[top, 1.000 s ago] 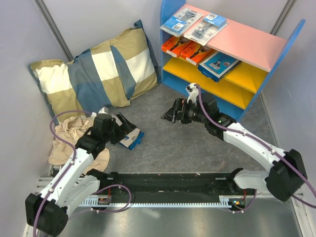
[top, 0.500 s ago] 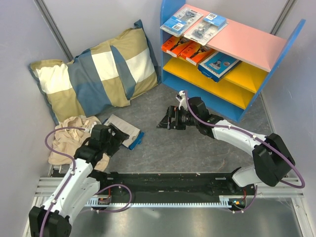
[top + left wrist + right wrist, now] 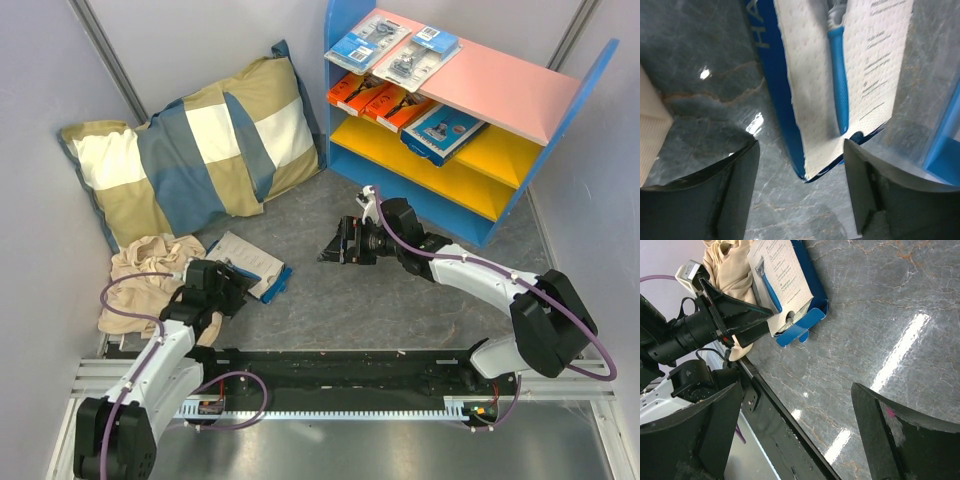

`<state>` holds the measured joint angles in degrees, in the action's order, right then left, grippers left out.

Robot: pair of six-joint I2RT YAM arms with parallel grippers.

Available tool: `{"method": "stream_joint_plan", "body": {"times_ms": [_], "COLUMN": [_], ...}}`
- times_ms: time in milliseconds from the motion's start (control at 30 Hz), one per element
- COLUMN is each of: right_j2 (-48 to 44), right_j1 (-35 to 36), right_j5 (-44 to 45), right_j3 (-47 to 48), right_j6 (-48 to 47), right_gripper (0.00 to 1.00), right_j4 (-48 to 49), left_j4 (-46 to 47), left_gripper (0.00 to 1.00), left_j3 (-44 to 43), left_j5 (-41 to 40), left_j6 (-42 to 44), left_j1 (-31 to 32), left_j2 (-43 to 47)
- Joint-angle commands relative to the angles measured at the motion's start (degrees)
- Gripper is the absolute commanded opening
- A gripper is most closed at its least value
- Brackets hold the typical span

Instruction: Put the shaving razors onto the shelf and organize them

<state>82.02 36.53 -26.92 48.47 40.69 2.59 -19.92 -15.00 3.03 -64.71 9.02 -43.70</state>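
Observation:
One blue/white razor box [image 3: 247, 262] lies flat on the grey floor, near the left arm. My left gripper [image 3: 230, 282] is open just short of its near end, not touching it. In the left wrist view the box [image 3: 835, 85] lies ahead of the open left gripper [image 3: 800, 185]. My right gripper [image 3: 333, 245] is open and empty over the mid floor. The right wrist view shows the same box [image 3: 785, 285] far beyond the right gripper [image 3: 797, 435]. The shelf [image 3: 500, 90] holds two blister packs [image 3: 365, 42], orange boxes [image 3: 375, 98] and a blue/white box [image 3: 443, 130].
A checked pillow [image 3: 200, 150] leans in the back left corner. A crumpled beige cloth [image 3: 140, 270] lies left of the floor box and shows in the left wrist view [image 3: 650, 130]. A black rail [image 3: 350, 365] runs along the near edge. Grey walls close in both sides.
My left gripper has come down low at the near end of the floor box. My right gripper swung left toward the mid floor, then held still.

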Motion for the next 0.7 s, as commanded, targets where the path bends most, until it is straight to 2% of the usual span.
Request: {"method": "stream_joint_plan", "body": {"times_ms": [0,33,133,233,267,333,667], "right_j2": [-1.34,-1.33,-1.42,-1.42,-1.51,-1.60,-2.65], "right_j1": [0.29,0.21,0.29,0.20,0.29,0.21,0.21], "right_j5": [-0.33,-0.33,-0.33,-0.33,-0.33,-0.33,-0.07], "right_j3": [-0.48,-0.57,-0.66,-0.83,-1.01,-1.27,-0.92], "right_j6": [-0.52,-0.52,-0.52,-0.69,-0.61,-0.70,-1.05], "right_gripper": [0.98,0.98,0.98,0.98,0.98,0.98,0.98], "right_j4": [1.72,1.72,1.63,1.45,1.37,1.37,0.75], "left_j4": [7.87,9.10,12.89,14.65,14.65,14.48,9.73], "left_gripper": [0.68,0.66,0.50,0.27,0.12,0.02,0.02], "left_j3": [2.25,2.61,3.31,3.49,3.49,3.23,-1.33], "left_j5": [-0.57,-0.57,0.40,0.49,0.49,0.49,4.09], "left_j6": [-0.95,-0.77,0.28,1.68,2.04,3.61,14.78], "left_j1": [-1.28,-1.37,-1.72,-1.81,-1.81,-1.81,-1.81], "left_j2": [-2.87,-3.66,-7.18,-9.12,-9.21,-9.21,-1.31]}}
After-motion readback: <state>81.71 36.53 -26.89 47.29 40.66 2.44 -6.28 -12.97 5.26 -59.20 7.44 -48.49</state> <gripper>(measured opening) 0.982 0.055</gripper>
